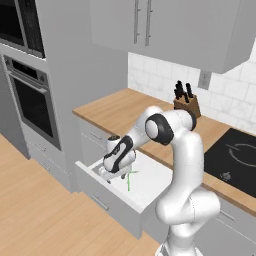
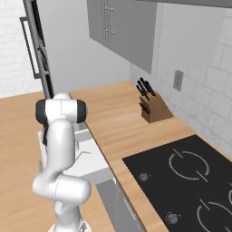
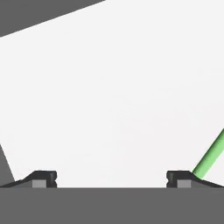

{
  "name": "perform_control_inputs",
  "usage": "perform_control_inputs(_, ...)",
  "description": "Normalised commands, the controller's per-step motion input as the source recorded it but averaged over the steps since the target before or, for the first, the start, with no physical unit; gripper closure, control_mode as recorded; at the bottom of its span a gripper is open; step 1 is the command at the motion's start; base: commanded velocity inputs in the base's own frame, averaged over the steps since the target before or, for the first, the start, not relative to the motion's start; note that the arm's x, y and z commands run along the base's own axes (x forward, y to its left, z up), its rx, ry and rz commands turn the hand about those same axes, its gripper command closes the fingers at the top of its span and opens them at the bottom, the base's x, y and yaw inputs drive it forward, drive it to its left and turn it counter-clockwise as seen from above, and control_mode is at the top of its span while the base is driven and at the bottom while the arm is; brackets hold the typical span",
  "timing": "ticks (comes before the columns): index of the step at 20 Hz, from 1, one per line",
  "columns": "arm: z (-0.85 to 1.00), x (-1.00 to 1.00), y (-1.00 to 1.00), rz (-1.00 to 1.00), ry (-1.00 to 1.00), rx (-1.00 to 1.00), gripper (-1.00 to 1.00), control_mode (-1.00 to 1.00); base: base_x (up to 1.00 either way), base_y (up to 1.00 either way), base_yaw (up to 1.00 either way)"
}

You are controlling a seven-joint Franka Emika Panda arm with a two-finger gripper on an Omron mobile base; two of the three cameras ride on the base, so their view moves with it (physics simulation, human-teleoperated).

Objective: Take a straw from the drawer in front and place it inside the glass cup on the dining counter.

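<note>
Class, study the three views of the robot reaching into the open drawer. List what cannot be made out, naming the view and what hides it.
- Straw: in the hand view the right edge cuts it off, so its full length is unseen.
- Straw's upper end: in the left base view the gripper covers it.
- Drawer: in the right base view the arm blocks most of its interior.
- Cooktop knobs: too small to read.

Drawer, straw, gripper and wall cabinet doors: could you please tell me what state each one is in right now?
drawer: pulled open, white inside showing.
straw: lying in the drawer, not gripped.
gripper: open, low in the drawer, straw beside one fingertip.
wall cabinet doors: closed.
</note>
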Motion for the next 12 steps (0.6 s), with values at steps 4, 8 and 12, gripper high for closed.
perform_control_inputs(4,-0.29,-0.06,0.27,0.0,0.06,0.02,-1.0,-1.0,0.0,0.0,0.0)
perform_control_inputs(8,-0.06,-0.26,0.53,0.0,0.06,0.04,-1.0,-1.0,0.0,0.0,0.0)
perform_control_inputs(12,0.03,-0.66,0.75,0.0,0.01,0.07,-1.0,-1.0,0.0,0.0,0.0)
